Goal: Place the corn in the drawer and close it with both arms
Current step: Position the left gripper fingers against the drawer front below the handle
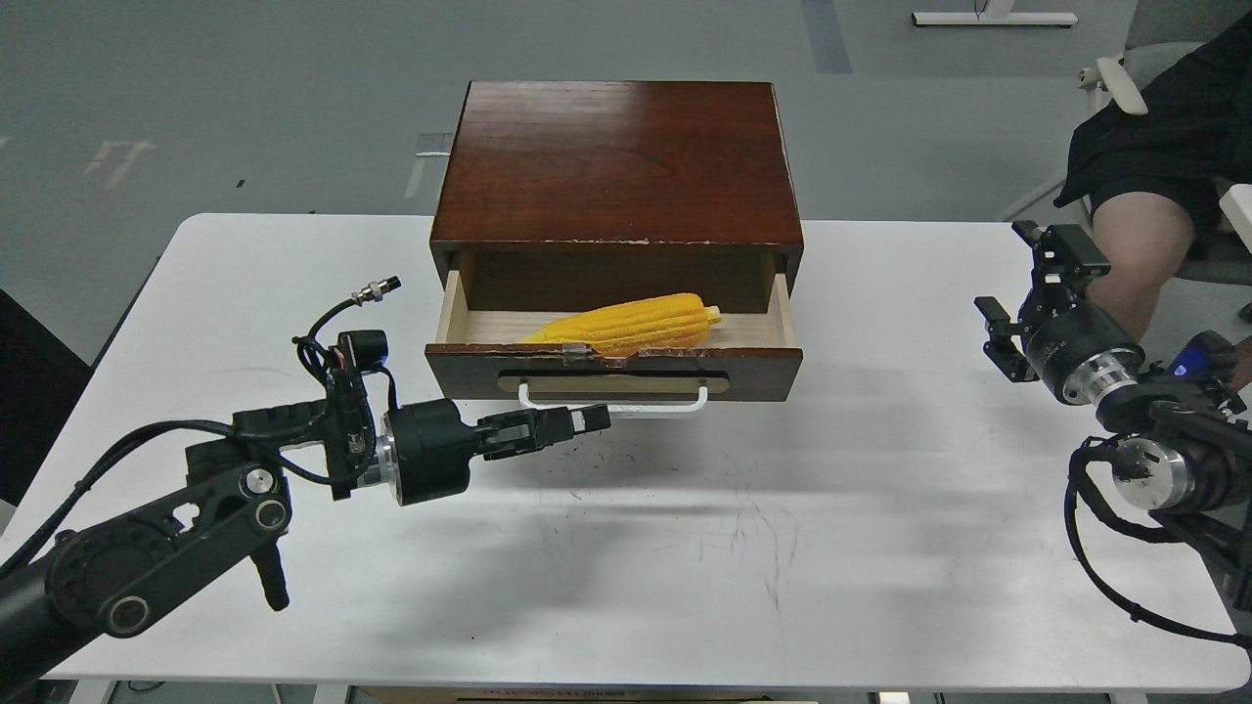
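Observation:
The yellow corn (631, 326) lies inside the open drawer (614, 370) of the dark reddish-brown wooden box (616, 161), its tapered end to the left. The drawer's white bar handle (613, 402) faces me. My left gripper (587, 420) is shut and empty, its tip just below and in front of the handle. My right gripper (1027, 293) is open and empty, hovering over the table's right edge, well apart from the box.
The box stands at the back middle of a white table (685, 528). A seated person (1154, 176) is at the far right, just behind my right arm. Grey floor lies beyond the table.

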Robot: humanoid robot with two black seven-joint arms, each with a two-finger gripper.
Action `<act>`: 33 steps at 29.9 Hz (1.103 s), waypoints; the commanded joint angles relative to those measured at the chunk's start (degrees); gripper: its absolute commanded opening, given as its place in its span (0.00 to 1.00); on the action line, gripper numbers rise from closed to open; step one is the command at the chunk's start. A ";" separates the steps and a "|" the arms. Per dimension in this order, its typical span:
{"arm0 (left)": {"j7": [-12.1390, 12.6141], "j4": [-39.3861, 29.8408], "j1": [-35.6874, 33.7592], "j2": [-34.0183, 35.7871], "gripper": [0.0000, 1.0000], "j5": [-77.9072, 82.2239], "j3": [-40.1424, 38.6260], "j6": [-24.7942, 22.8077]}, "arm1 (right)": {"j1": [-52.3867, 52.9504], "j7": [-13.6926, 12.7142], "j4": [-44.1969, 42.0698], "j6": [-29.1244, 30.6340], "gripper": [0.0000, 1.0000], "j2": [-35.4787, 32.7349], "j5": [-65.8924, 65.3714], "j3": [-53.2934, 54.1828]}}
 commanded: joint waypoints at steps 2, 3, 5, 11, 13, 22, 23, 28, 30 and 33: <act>-0.19 -0.17 0.00 0.85 0.00 -0.98 0.55 -0.57 | 0.00 0.00 0.00 0.00 1.00 0.00 0.00 0.05; -0.19 -0.25 0.00 1.02 0.00 -1.07 0.73 -0.57 | 0.00 0.00 0.00 0.00 1.00 0.00 0.00 0.05; -0.19 -0.25 0.00 1.02 0.00 -1.24 0.73 -0.57 | 0.00 0.00 0.00 0.00 1.00 0.00 0.00 -0.04; -0.28 -0.25 0.00 1.11 0.00 -1.24 0.82 -0.57 | -0.08 0.00 0.00 0.00 1.00 0.00 0.00 0.05; -0.36 -0.25 0.00 1.11 0.00 -1.24 0.82 -0.66 | -0.08 0.00 0.00 0.00 1.00 0.00 0.00 0.05; -0.45 -0.61 0.00 1.46 0.00 -1.16 0.82 -2.29 | -0.17 0.00 0.00 0.00 1.00 -0.09 0.00 0.05; -0.45 -0.61 -0.09 1.38 0.00 -1.16 0.64 -2.29 | -0.17 0.00 0.00 0.00 1.00 -0.09 0.00 -0.04; -0.45 -0.61 -0.18 1.38 0.00 -1.16 0.29 -2.29 | -0.17 0.00 0.00 0.00 1.00 0.00 0.00 0.05; -0.45 -0.52 -0.26 1.38 0.00 -1.16 0.12 -2.29 | -0.17 0.00 0.00 0.00 1.00 0.00 0.00 0.05; -0.45 -0.26 -0.35 1.38 0.00 -1.16 0.11 -2.29 | -0.17 0.00 0.00 0.00 1.00 0.00 0.00 -0.04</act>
